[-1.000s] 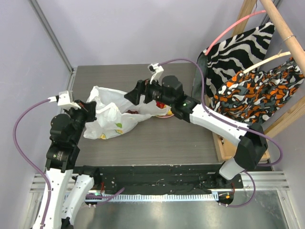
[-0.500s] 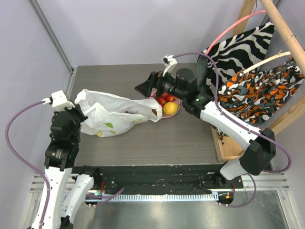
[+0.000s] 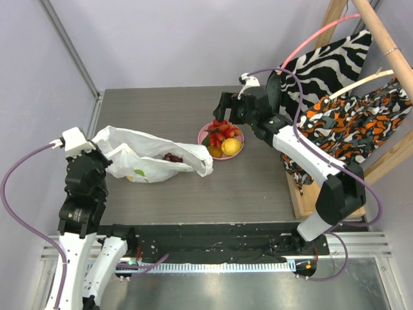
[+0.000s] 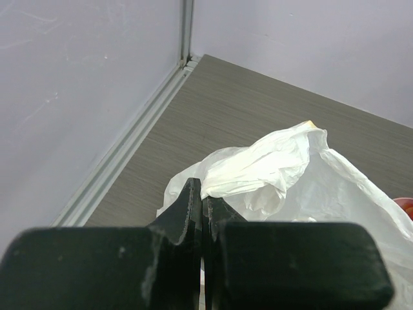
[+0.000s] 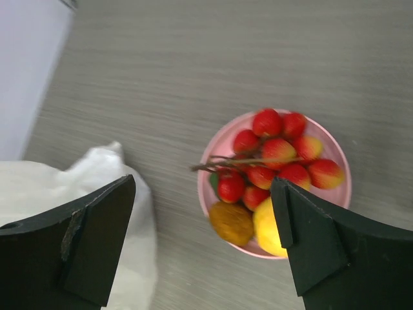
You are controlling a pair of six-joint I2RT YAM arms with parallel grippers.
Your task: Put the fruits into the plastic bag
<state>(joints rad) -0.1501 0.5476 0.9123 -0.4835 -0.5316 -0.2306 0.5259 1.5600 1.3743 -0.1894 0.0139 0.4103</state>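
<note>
my left tool (image 4: 202, 194) clenches the plastic bag (image 3: 147, 141) edge; my right tool (image 5: 203, 184) hangs released above the fruits (image 5: 279, 150) on the pink plate (image 5: 220, 144).

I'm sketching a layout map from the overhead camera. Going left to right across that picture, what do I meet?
left arm → plastic bag → pink plate holding fruits → orange-patterned cloth
</note>
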